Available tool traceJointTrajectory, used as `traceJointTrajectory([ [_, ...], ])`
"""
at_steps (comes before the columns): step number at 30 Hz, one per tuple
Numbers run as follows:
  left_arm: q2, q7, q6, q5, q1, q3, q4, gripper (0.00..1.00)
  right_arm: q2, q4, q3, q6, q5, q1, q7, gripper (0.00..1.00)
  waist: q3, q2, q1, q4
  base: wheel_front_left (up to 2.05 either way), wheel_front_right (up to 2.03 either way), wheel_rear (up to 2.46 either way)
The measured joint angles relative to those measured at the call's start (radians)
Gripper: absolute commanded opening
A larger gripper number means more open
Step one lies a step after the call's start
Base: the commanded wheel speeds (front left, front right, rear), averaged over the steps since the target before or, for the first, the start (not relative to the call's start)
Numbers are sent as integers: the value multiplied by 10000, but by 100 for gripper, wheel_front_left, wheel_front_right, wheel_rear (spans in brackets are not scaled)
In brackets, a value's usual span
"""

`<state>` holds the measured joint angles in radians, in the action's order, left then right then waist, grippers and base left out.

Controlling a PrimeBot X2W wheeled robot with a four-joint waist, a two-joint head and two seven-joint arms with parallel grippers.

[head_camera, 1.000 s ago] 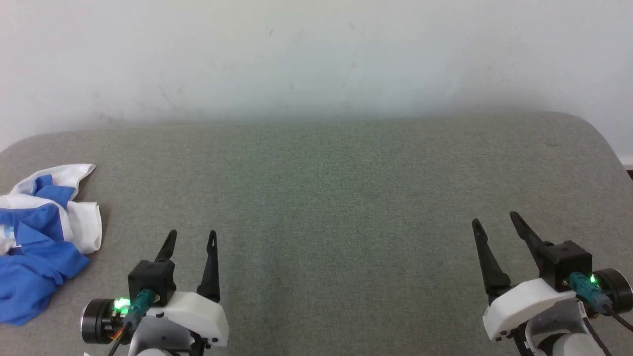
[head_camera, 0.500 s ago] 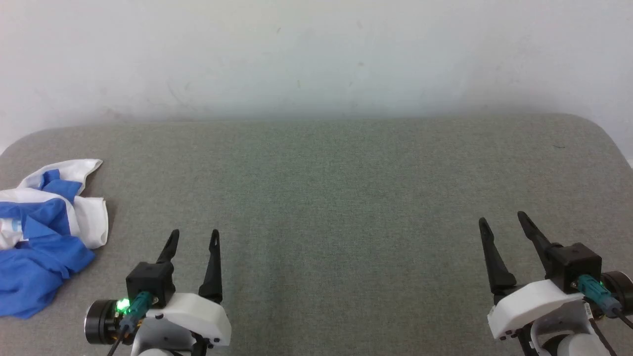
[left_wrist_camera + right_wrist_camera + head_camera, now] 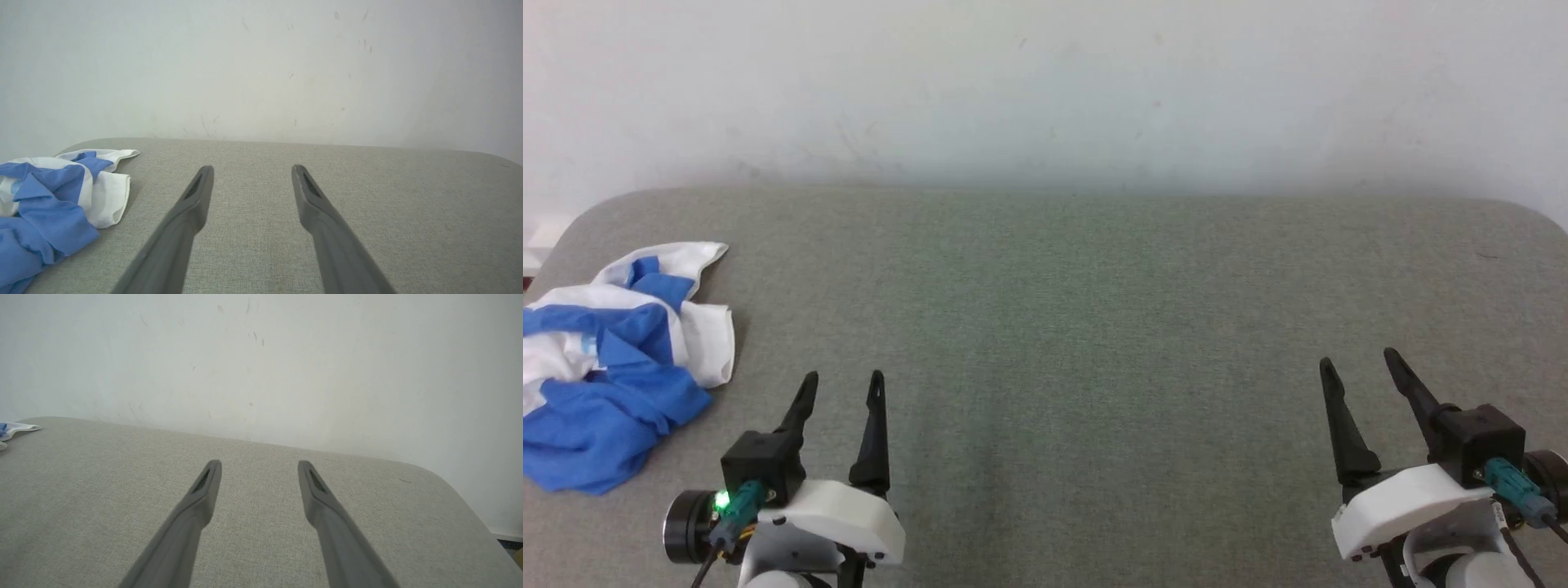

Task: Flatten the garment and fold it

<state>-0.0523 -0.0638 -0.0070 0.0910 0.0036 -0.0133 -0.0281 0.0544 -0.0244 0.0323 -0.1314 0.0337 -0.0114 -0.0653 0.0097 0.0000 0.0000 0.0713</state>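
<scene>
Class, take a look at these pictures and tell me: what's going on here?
A two-armed robot faces a grey fabric-covered surface. A blue-and-white shirt lies crumpled at its left end, not yet flattened or folded. The left tool and the right tool hover open above the near side, holding nothing. The left tool is nearer the shirt but apart from it.

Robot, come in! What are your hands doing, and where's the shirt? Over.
Left gripper open, empty. Right gripper open, empty. Garment crumpled on grey table, left end, untouched. Nothing between left gripper and garment.
</scene>
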Motion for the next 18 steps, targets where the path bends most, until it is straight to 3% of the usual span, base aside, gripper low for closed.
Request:
traceJointTrajectory([
  [18,0,-355,4,349,-71,102,-75,100,0,-81,-36,0,86,3,-305,100,16,0,0,1224,0,0,0],
])
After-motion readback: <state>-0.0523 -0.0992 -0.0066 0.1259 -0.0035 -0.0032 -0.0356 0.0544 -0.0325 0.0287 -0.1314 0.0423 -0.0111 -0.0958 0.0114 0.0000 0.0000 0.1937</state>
